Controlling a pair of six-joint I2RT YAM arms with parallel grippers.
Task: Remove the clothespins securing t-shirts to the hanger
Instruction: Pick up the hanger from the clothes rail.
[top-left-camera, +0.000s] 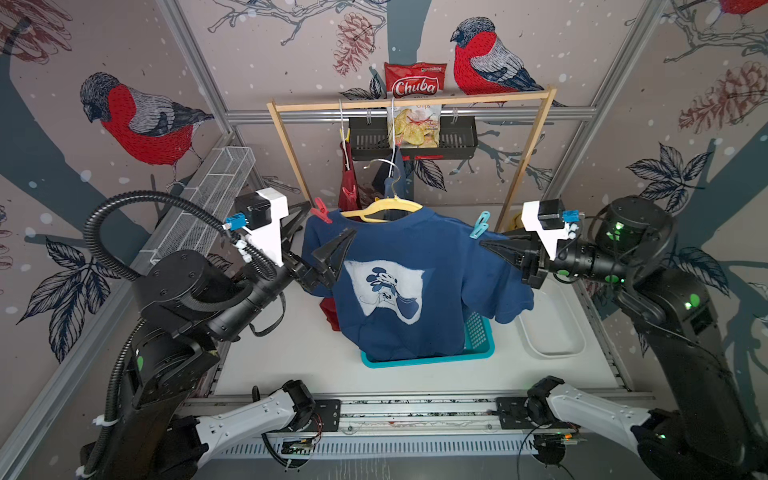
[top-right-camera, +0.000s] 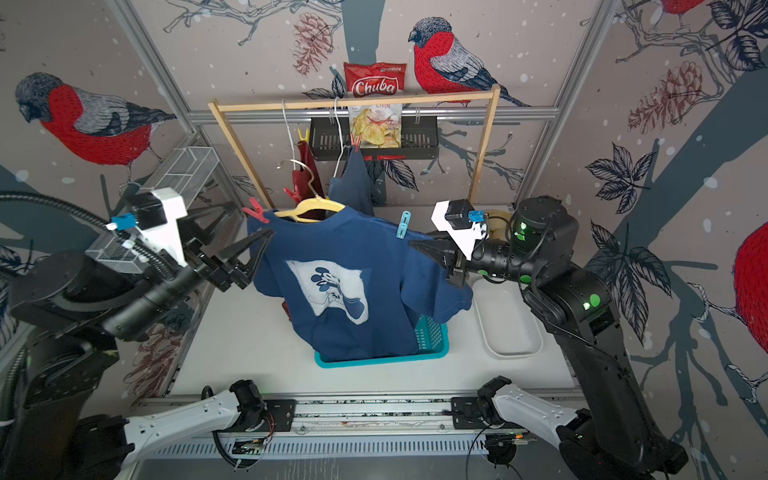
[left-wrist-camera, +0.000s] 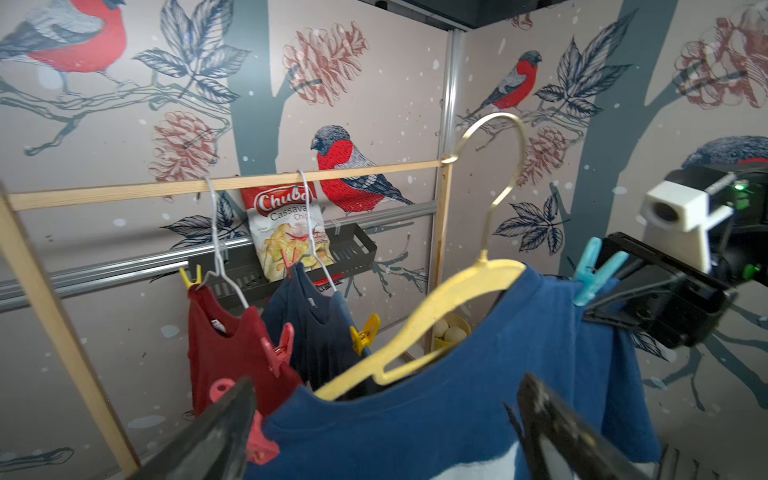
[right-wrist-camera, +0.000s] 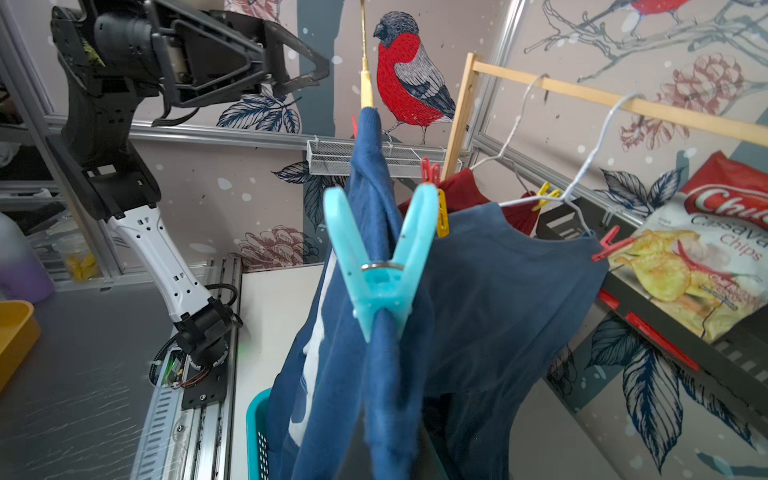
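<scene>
Bird-print walls; bag (left-wrist-camera: 286, 232) reads "Chuba Cassava Chips". Light-blue clothespin (right-wrist-camera: 380, 266) upright, handles up. Left gripper (top-left-camera: 332, 217) agape, empty; right gripper (top-left-camera: 486, 246) pinches printed t-shirt (top-left-camera: 449, 270).

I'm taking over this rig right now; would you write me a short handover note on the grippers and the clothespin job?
Left gripper: open, jaws around the shoulder of the blue printed t-shirt that carries the red clothespin.
Right gripper: shut on that shirt's other shoulder, just below the light blue clothespin.
The shirt's yellow hanger appears unhooked from the wooden rail.
Dark red t-shirt and navy t-shirt hang on the rail, each carrying two clothespins.
Done: nothing visibly removed.
Left: all six, probably starting with the red one at the left gripper.
</scene>
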